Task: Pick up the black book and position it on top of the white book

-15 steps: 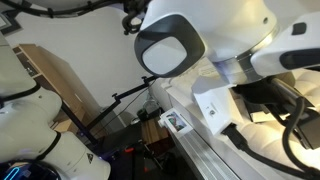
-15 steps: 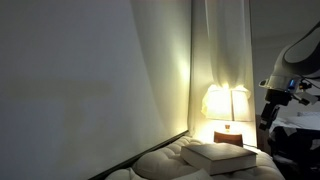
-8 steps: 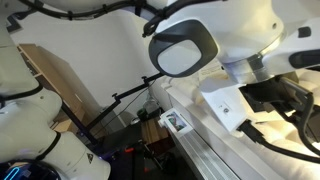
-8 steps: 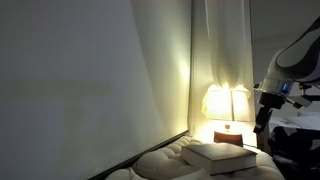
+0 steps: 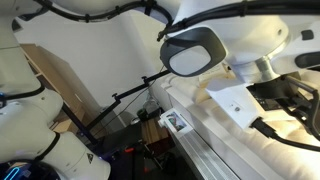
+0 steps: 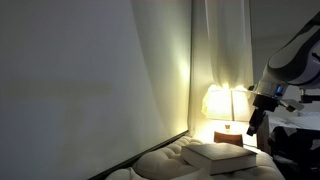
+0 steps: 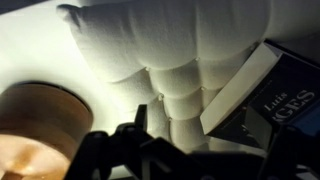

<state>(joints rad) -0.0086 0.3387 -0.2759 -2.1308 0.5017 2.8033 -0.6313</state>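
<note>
Pillow (image 7: 170, 45), puffy and quilted, lies under thick rectangular black book (image 7: 285, 95).

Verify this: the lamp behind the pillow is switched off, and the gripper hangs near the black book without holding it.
Wrong on the lamp: an exterior view shows it switched on, glowing. The rest stands: the gripper hangs near the black book without holding it.

Exterior view tight behind arm (image 5: 195, 52), exterior view low toward lamp (image 6: 225, 102), wrist view close above black book (image 7: 290, 92)

Pillow (image 7: 170, 40) supports black book (image 7: 296, 96) (lamp (image 6: 225, 103) behind).
</note>
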